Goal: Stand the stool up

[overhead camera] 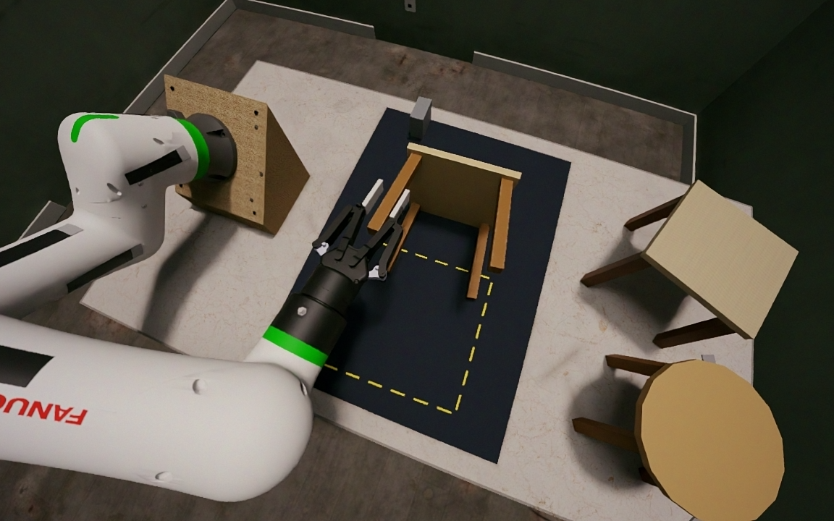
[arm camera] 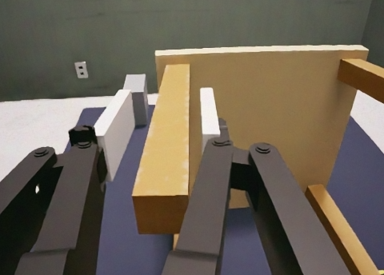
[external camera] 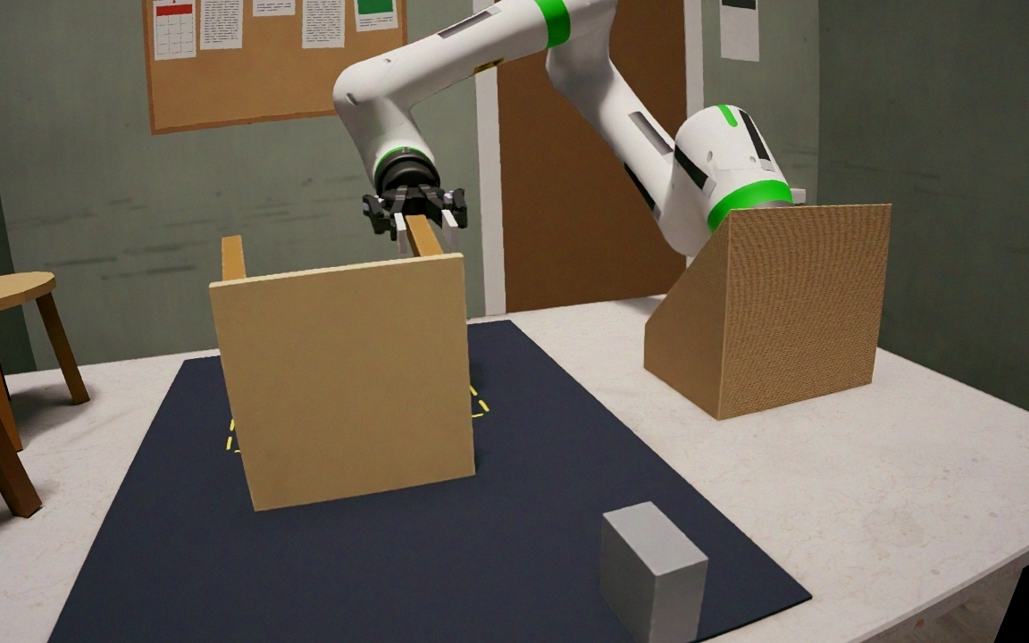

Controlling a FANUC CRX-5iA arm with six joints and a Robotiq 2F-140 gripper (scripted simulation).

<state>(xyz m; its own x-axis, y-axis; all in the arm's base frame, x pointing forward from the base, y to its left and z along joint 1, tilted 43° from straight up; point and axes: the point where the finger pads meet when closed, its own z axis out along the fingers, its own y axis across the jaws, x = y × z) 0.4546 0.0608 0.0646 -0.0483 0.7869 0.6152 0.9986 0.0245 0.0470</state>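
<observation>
The white fingertips stand apart on either side of one upper leg (arm camera: 166,147) of the stool (overhead camera: 455,194), with a gap showing on the left pad's side, so the gripper (overhead camera: 386,197) is partly open and grips nothing; the right pad looks close against the leg, though whether it touches is hard to tell from the wrist view. The stool lies on its side on the dark mat (overhead camera: 407,336), seat upright on its edge and facing away from the arm, legs pointing toward the dashed rectangle (overhead camera: 472,353); only the leg ends reach over the rectangle's far line. A grey block (external camera: 650,572) stands on the mat just beyond the seat; a cardboard wedge (external camera: 773,307) carries the arm's base. Two other stools, a square stool (overhead camera: 718,255) and a round stool (overhead camera: 708,437), stand well apart at the table's far side.
</observation>
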